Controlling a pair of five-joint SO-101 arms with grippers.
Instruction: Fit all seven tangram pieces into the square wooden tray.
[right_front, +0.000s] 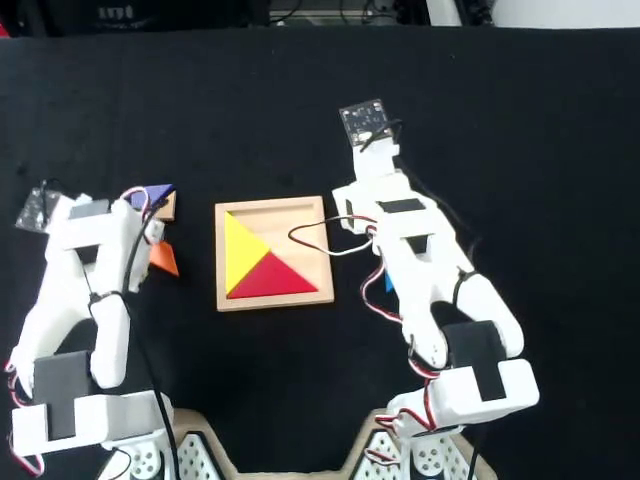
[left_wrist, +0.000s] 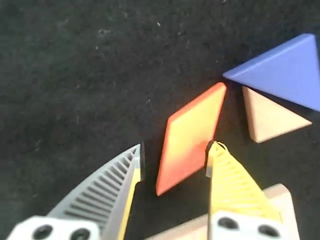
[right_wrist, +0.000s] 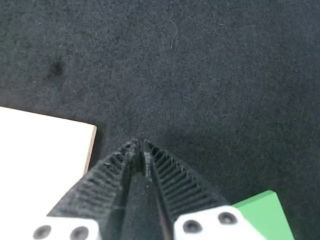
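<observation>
The square wooden tray (right_front: 318, 250) lies mid-table with a yellow triangle (right_front: 244, 250) and a red triangle (right_front: 275, 277) in it. Left of it, my left gripper (left_wrist: 176, 147) is open and straddles an orange parallelogram (left_wrist: 190, 137), one finger on each side; the same piece (right_front: 165, 260) pokes out below the left arm. A blue triangle (left_wrist: 285, 72) and a bare wood triangle (left_wrist: 270, 117) lie just beyond it. My right gripper (right_wrist: 139, 145) is shut and empty over the cloth beside a pale tray corner (right_wrist: 45, 145). A green piece (right_wrist: 262, 215) lies close behind its fingers.
Black cloth covers the table. The right arm (right_front: 405, 215) stands along the tray's right side, with a small blue piece (right_front: 388, 284) showing under it. A tray edge (left_wrist: 280, 197) sits close behind the left gripper's yellow finger (left_wrist: 232, 185). Cables hang over the tray's right rim.
</observation>
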